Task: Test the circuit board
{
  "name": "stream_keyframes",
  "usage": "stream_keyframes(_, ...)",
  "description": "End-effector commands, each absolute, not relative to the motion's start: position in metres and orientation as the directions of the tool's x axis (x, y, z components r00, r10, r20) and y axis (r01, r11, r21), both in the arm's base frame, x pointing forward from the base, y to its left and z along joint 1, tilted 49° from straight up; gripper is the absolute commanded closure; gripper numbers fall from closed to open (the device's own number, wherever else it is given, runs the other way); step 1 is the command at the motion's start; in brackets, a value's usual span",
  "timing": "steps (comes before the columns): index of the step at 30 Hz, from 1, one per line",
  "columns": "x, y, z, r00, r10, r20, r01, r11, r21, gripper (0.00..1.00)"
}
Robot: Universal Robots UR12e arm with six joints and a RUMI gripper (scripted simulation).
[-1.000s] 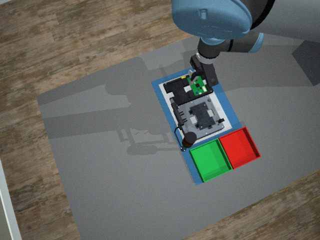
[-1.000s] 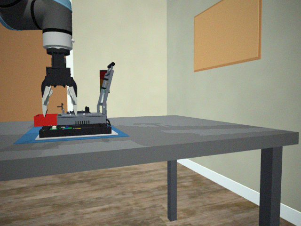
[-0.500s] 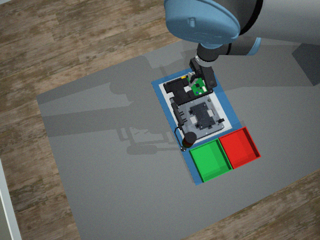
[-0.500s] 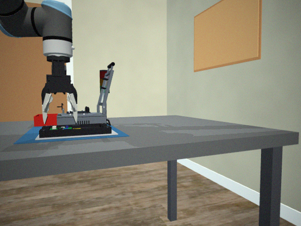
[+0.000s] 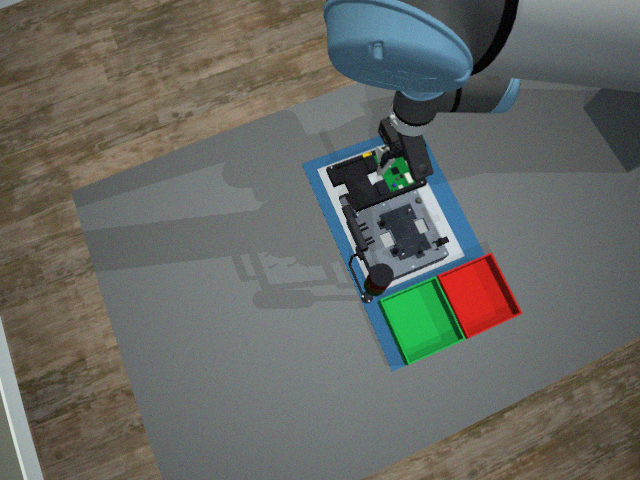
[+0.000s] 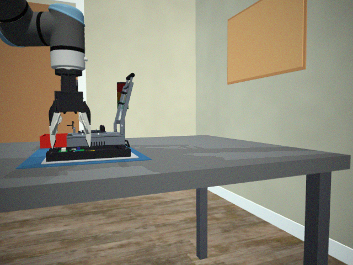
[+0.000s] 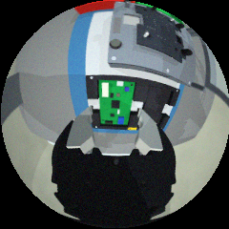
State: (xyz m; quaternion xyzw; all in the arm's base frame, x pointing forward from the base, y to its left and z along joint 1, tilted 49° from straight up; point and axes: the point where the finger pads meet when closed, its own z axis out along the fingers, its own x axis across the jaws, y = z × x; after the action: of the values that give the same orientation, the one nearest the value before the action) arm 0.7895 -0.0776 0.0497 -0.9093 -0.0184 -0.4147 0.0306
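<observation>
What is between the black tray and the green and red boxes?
The grey tester, lid up, sits between the tray and the bins, in the top view.

Board (image 5: 397, 177) in tray (image 5: 356, 181); tray beside tester (image 5: 408, 229); 2 bins (image 5: 421, 320) beyond tester, all on worktop (image 5: 232, 330).
</observation>
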Motion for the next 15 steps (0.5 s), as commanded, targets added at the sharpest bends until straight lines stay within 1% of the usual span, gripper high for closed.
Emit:
stream_keyframes(1, 0.7895, -0.0775, 0.0500, 0.655, 0.008, 0.756, 0.059, -0.997, -0.040, 0.41)
stream_keyframes(15, 0.7907, -0.0774, 0.0489, 0.655, 0.008, 0.756, 0.059, -0.997, -0.040, 0.41)
